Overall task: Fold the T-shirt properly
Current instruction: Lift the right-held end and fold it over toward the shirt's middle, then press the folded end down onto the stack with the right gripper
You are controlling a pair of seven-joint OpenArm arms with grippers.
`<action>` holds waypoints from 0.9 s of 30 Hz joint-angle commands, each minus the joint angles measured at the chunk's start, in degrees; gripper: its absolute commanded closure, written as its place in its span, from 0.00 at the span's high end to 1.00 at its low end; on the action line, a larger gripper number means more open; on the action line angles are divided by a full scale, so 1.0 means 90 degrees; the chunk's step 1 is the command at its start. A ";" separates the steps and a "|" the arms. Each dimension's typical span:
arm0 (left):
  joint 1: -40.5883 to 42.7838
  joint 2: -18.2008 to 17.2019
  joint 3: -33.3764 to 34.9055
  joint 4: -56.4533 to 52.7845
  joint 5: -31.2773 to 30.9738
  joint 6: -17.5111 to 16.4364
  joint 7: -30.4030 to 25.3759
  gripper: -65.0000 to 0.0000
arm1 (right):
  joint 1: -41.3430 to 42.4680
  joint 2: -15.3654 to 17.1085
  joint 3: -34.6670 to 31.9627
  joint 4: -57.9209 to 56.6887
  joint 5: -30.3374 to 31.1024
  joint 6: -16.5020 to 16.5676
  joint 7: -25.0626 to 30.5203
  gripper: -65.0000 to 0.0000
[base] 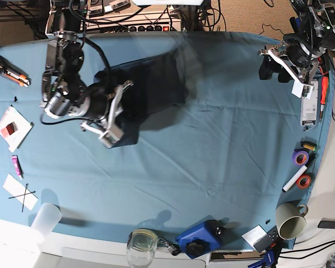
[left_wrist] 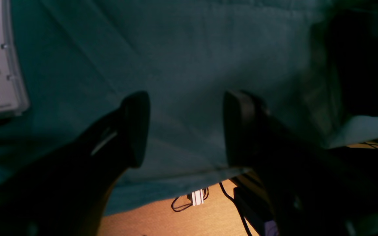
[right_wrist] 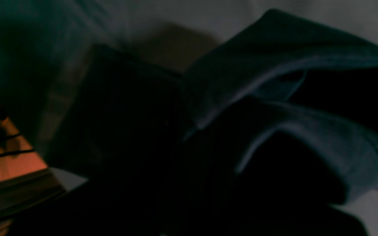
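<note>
**Ana:** Teal tablecloth [base: 223,128] covers the whole bench, with clutter only round the edges. Where's the shirt?

**Ben:** The T-shirt [base: 151,84] sits left of centre on the cloth, a dark navy heap, partly lifted. The right gripper [base: 113,118] has its fingers pressed together on a bunch of the fabric; its wrist view shows hemmed folds [right_wrist: 307,108] draped right against the camera.

**Ana:** How will it handle?

**Ben:** Soft, light and limp, I'd judge. It sags from any pinch and won't hold a shape, so one hold just drags it into a wad. Better to take it at a hem corner or a shoulder seam, two points at once.

**Ana:** And the other arm?

**Ben:** The left gripper [left_wrist: 185,127] is well apart at the far-right corner, fingers spread, holding nothing, over bare cloth near a white packaged box [base: 308,109].
</note>
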 commanded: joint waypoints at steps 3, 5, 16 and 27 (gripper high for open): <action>0.0002 -0.0051 -0.0017 0.0117 -0.0083 -0.0024 -0.0138 0.55 | 0.0102 0.0049 -0.0330 0.0114 -0.0066 0.0036 0.0134 0.00; 0.0002 -0.0051 -0.0017 0.0117 -0.0083 -0.0027 -0.0138 0.55 | 0.0080 0.0049 -0.0478 0.0114 -0.0330 0.0036 0.0134 0.00; 0.0019 -0.0051 -0.0017 0.0109 0.0027 -0.0027 -0.0260 0.55 | 0.0034 0.0049 -0.0653 0.0117 0.0605 0.0036 0.0134 0.21; 0.0022 -0.0051 -0.0017 0.0080 0.0211 -0.0027 -0.0359 0.55 | 0.0010 0.0032 -0.0714 0.0838 0.1515 0.0136 0.0134 0.21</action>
